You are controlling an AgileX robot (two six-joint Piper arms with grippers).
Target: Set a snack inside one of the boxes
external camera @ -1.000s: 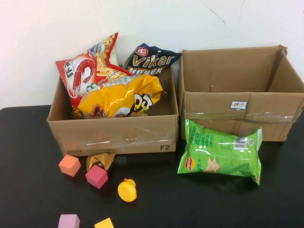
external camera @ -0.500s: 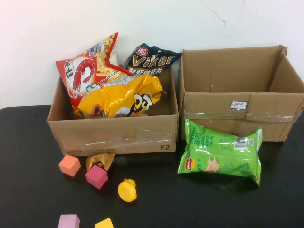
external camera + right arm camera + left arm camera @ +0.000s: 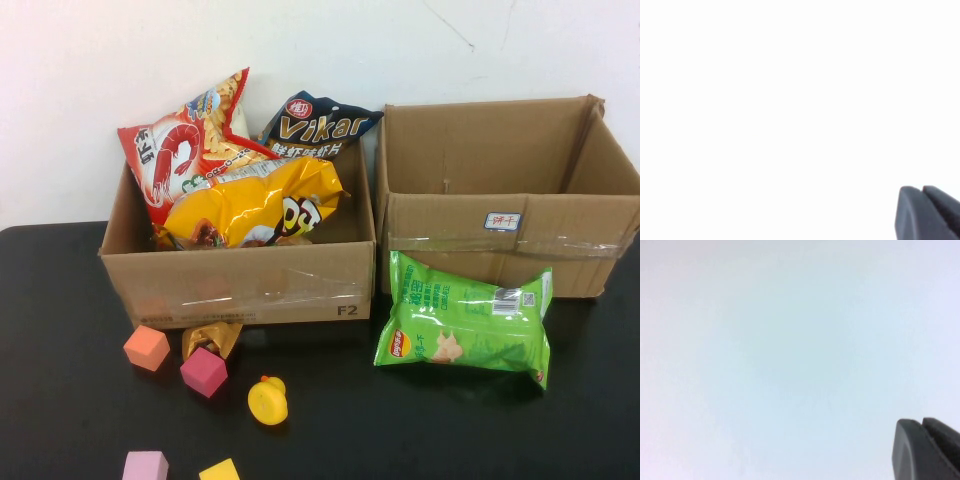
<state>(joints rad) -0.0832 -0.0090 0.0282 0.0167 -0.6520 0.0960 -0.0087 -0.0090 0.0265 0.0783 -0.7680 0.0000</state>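
Neither arm appears in the high view. We see the left gripper (image 3: pixel 923 426) only as two dark fingertips pressed together against a blank pale field in its wrist view, holding nothing; the right gripper (image 3: pixel 923 192) looks the same in its own view, tips together, empty.

The green chip bag (image 3: pixel 466 320) lies flat on the black table (image 3: pixel 60 300), its far edge against the front wall of the right box (image 3: pixel 510 245), whose floor that wall hides. The left box (image 3: pixel 240 285) holds a red prawn bag (image 3: pixel 180 160), a yellow bag (image 3: pixel 250 205) and a dark Vikar bag (image 3: pixel 318 125), all overlapping.

A gold wrapper (image 3: pixel 210 338) is half tucked under the left box's front edge. The purple cube (image 3: pixel 145 466) and yellow block (image 3: pixel 219 470) are cut off at the near edge. Bare table lies near the green bag.
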